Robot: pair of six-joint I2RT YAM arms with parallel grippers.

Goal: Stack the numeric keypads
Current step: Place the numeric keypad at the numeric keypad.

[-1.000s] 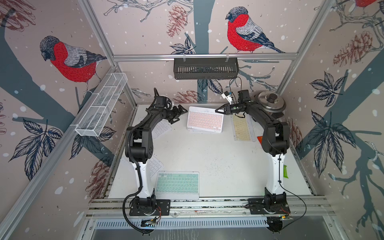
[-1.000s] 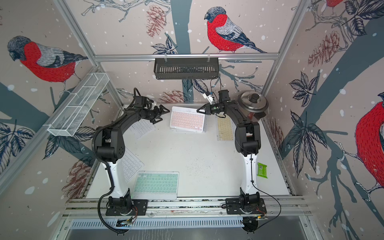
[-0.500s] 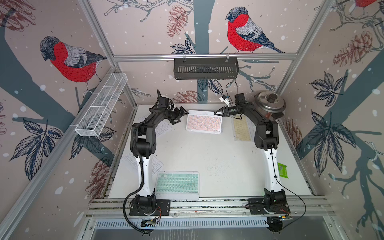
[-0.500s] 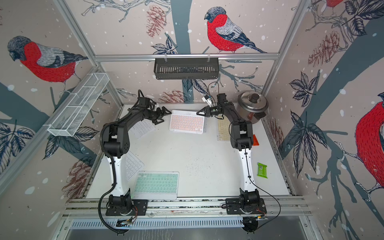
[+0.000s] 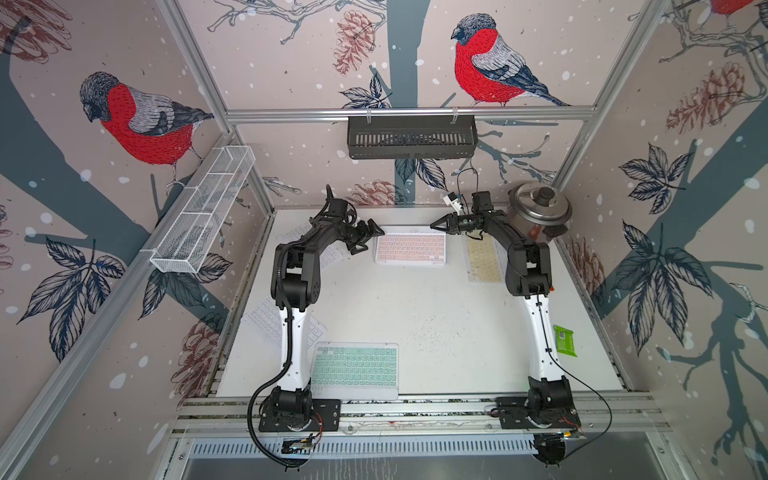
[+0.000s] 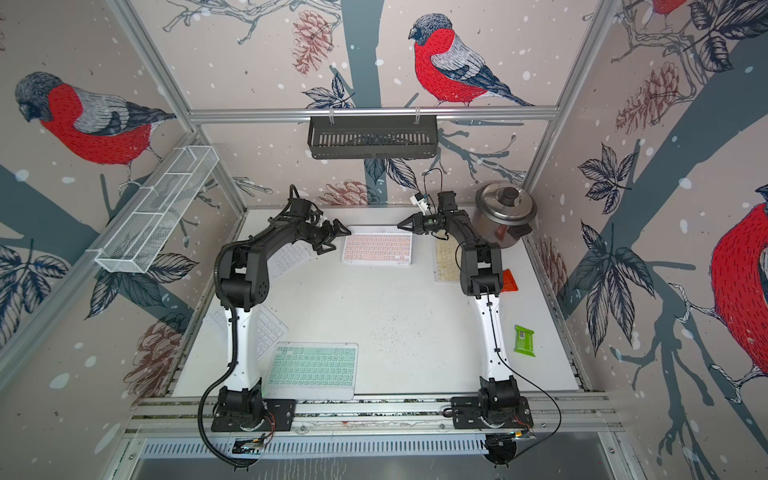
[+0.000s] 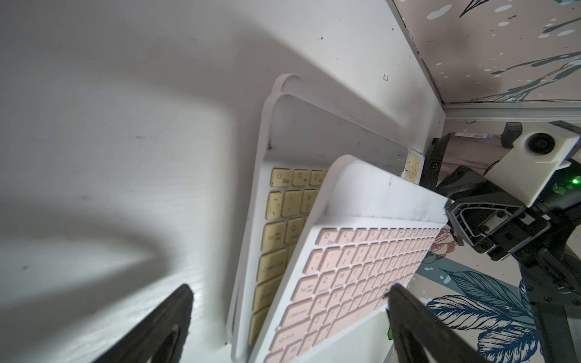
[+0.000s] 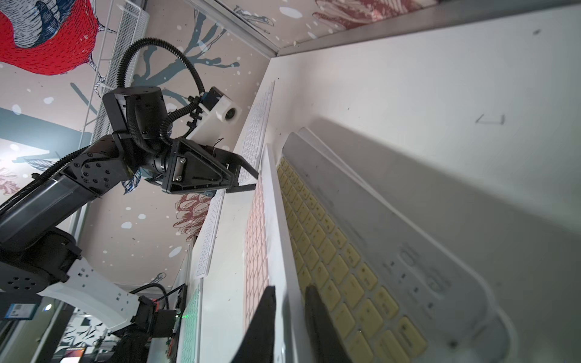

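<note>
A pink keypad [image 5: 410, 248] [image 6: 377, 247] lies at the back centre, tilted on a yellow keypad [image 7: 279, 217] [image 8: 330, 251] that has another white frame under it. My left gripper [image 5: 370, 237] [image 7: 290, 289] stands wide open at the pink keypad's left end and holds nothing. At the right end, my right gripper [image 5: 434, 226] [image 8: 290, 287] has its jaws slightly parted astride the pink keypad's white edge. Another yellow keypad [image 5: 482, 259] lies to the right. A mint keypad [image 5: 355, 368] is at the front. White keypads [image 5: 270, 322] [image 5: 328, 257] lie under the left arm.
A steel pot with a lid [image 5: 540, 208] stands at the back right corner. A green packet [image 5: 564, 340] lies by the right edge, and an orange scrap [image 6: 509, 282] sits behind the right arm. A black basket [image 5: 411, 141] and a wire rack [image 5: 203, 208] hang on the walls.
The pink keypad has come down a little onto the stack. My right jaws, shut on its edge before, have parted slightly. Both arms' elbows have swung back.
</note>
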